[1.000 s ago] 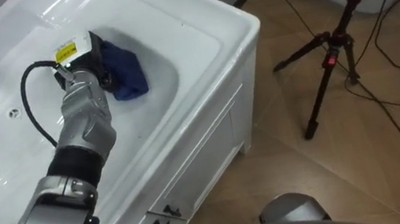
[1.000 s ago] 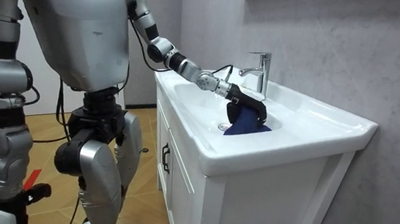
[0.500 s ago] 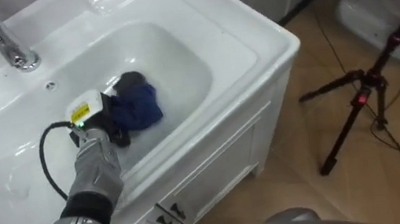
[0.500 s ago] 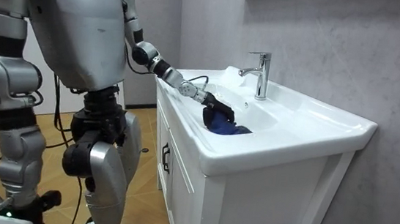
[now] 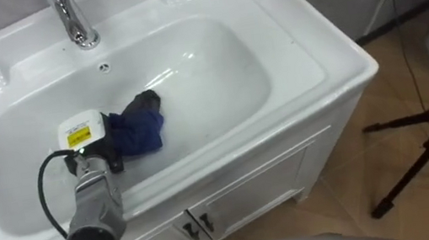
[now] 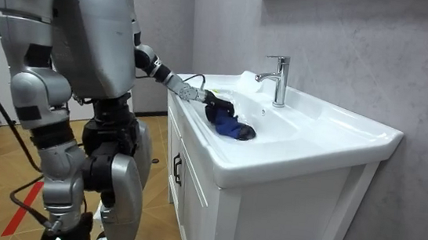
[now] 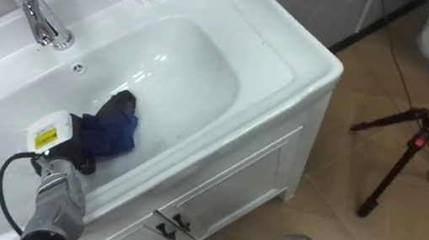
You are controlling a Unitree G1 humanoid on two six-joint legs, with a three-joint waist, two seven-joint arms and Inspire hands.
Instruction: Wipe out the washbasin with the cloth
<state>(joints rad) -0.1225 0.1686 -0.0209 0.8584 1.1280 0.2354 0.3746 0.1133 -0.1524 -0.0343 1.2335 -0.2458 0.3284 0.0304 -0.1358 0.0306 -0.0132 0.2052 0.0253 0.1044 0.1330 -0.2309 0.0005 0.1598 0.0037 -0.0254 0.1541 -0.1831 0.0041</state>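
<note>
the left hand (image 5: 103, 154) reaches into the white basin (image 5: 214, 60), left of centre in the frame, its dark fingers curled onto the blue cloth (image 5: 138, 131). the cloth lies bunched on the basin's bottom, below the faucet (image 5: 72, 22). in the room view the robot stands at the counter (image 6: 193, 173), with its right hand (image 6: 62, 227) low at lower left.

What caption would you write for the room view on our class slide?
Standing at a white vanity, the robot reaches its left hand into the basin, gripping a blue cloth.
</note>
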